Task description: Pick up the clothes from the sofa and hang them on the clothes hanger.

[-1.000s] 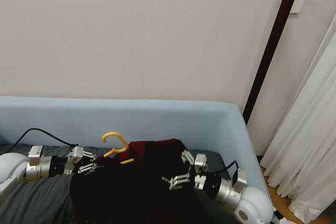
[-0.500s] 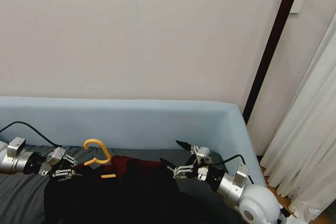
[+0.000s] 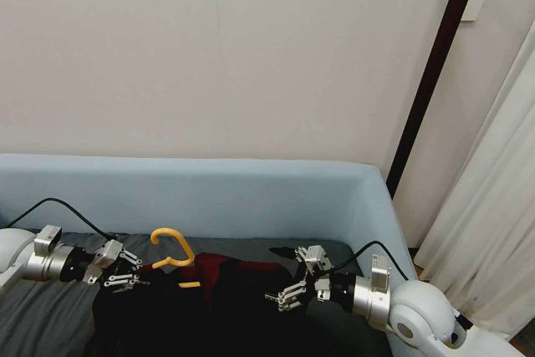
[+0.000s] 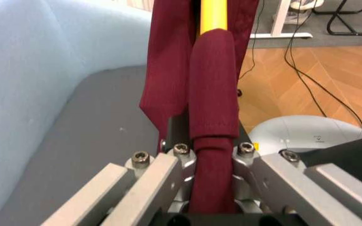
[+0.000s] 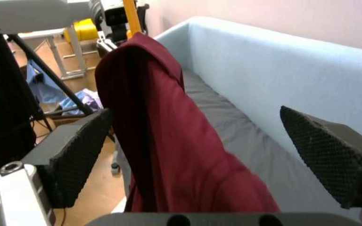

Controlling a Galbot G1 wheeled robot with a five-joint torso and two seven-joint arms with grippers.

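Hanger [image 3: 171, 244] hook-up, lengthwise between left hand [image 3: 134, 267] tight on garment [image 3: 238, 275] and splayed right hand [image 3: 280, 277].

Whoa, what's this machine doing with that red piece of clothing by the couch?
The robot holds a dark red garment, draped on a yellow hanger, just above the blue sofa. Its left claw is clamped on one cloth-covered end of the hanger. Its right claw is open beside the garment's other side, gripping nothing. The garment is not yet on the dark rack at the right.
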